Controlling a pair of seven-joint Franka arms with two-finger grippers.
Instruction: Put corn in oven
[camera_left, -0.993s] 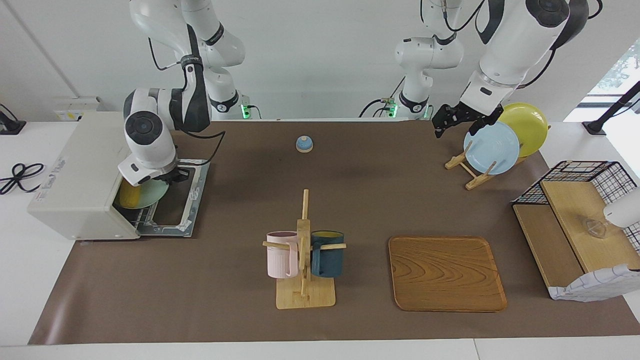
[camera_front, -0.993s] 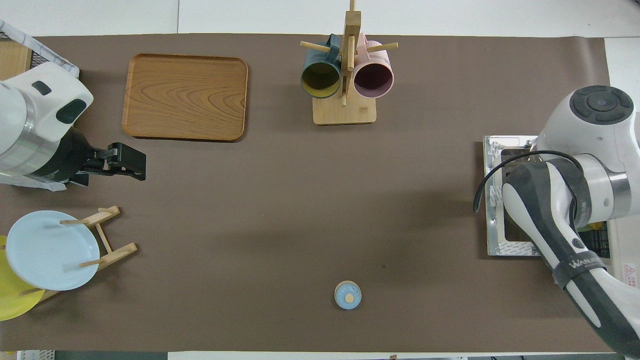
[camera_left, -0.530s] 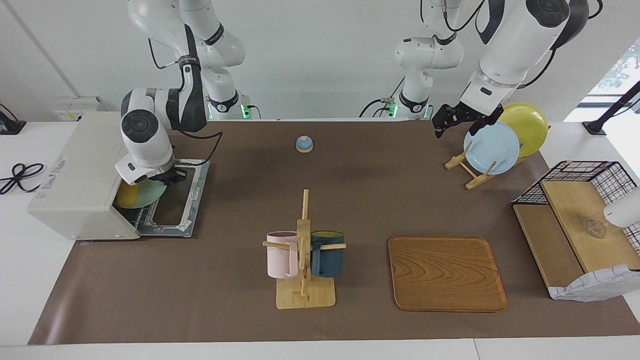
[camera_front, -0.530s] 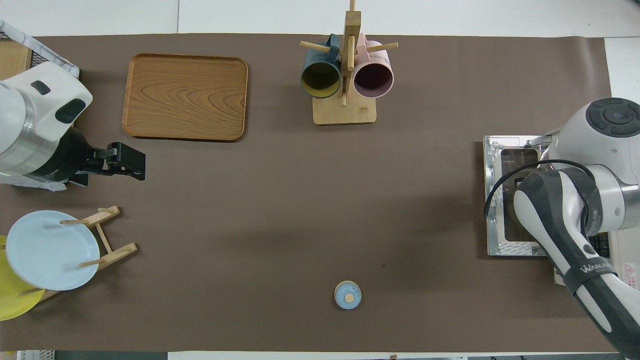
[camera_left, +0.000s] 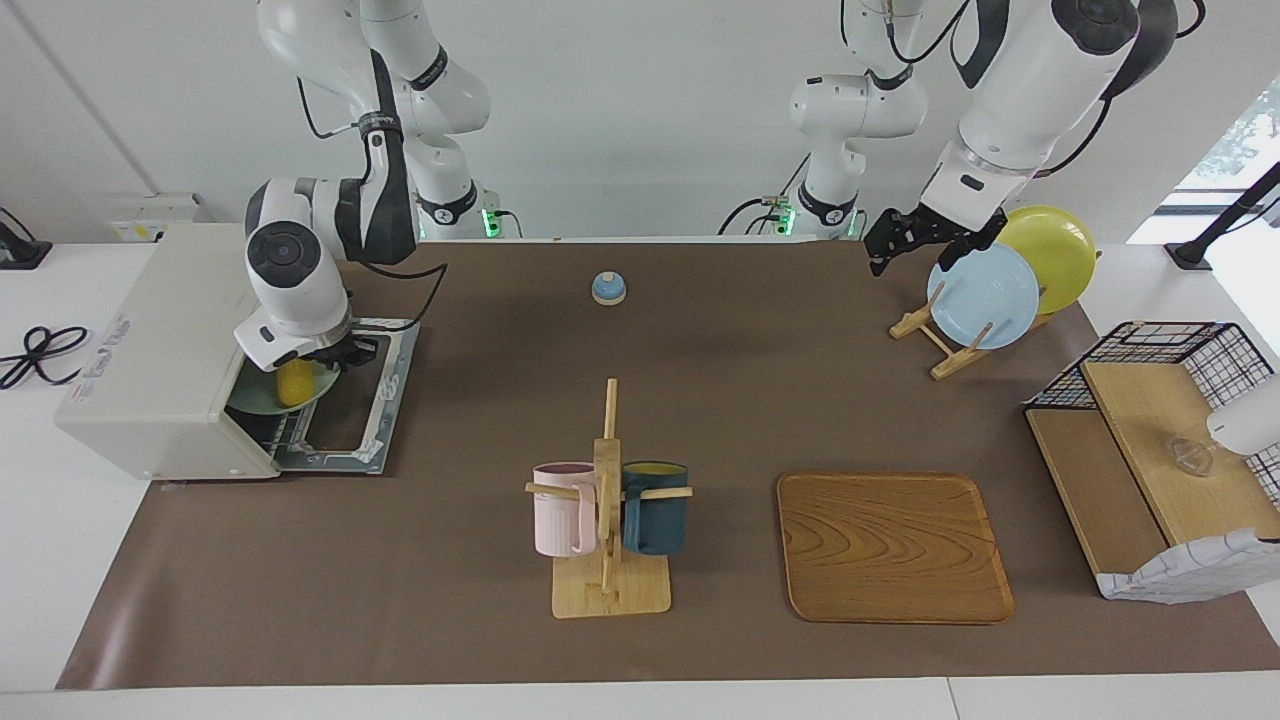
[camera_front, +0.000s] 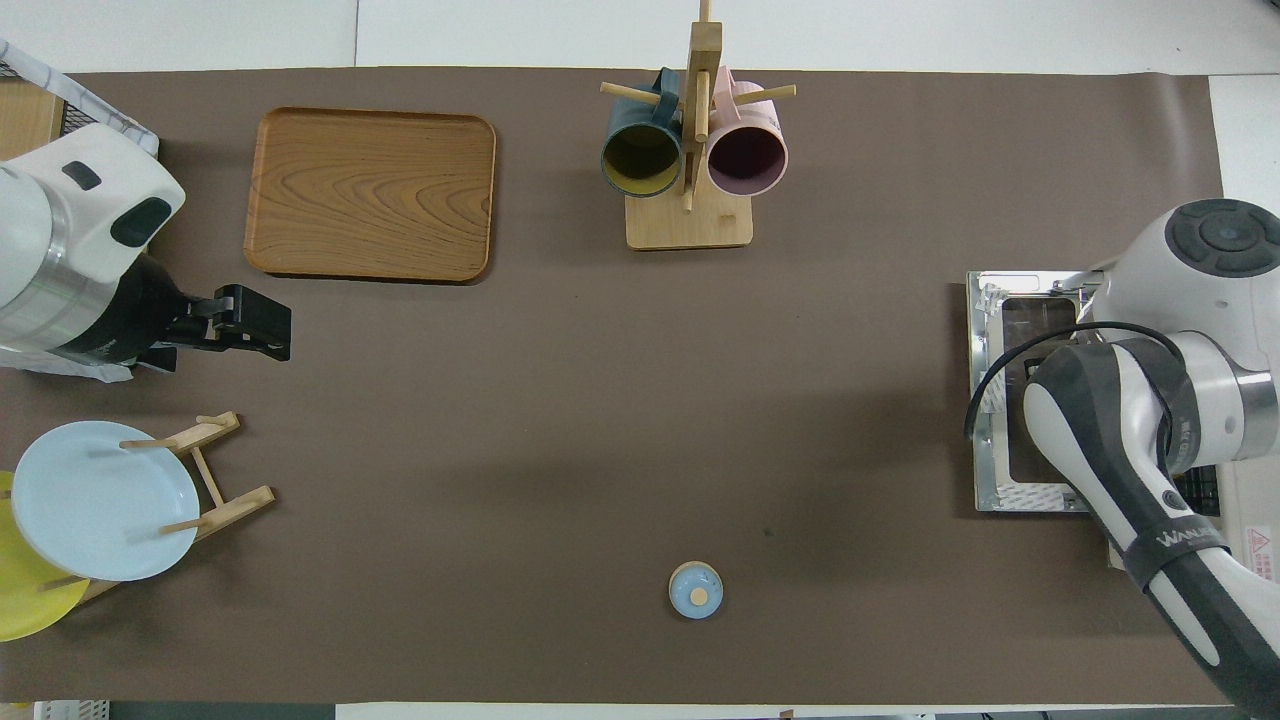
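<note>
Since a second ago the corn shows differently: it was a yellow lump deep in the oven mouth, now it's a stubby bright cob end sitting on the pale green plate, right under the right pincer. That pincer hangs at the mouth of the oven; can't tell if its tips are parted or grasping anything, the wrist hides them, and from overhead the arm covers it completely. Plate with corn rests on the wire rack inside the boxy off-white oven, whose glass door lies flat open on the bench.

Left pincer waits, black fingers released wide, up over the wooden plate rack holding a round blue plate and a yellow plate.

Rest of the brown matte bench: wooden mug tree with a pink mug and a dark teal mug, a rounded wood-grain tray, and a little blue bell.
</note>
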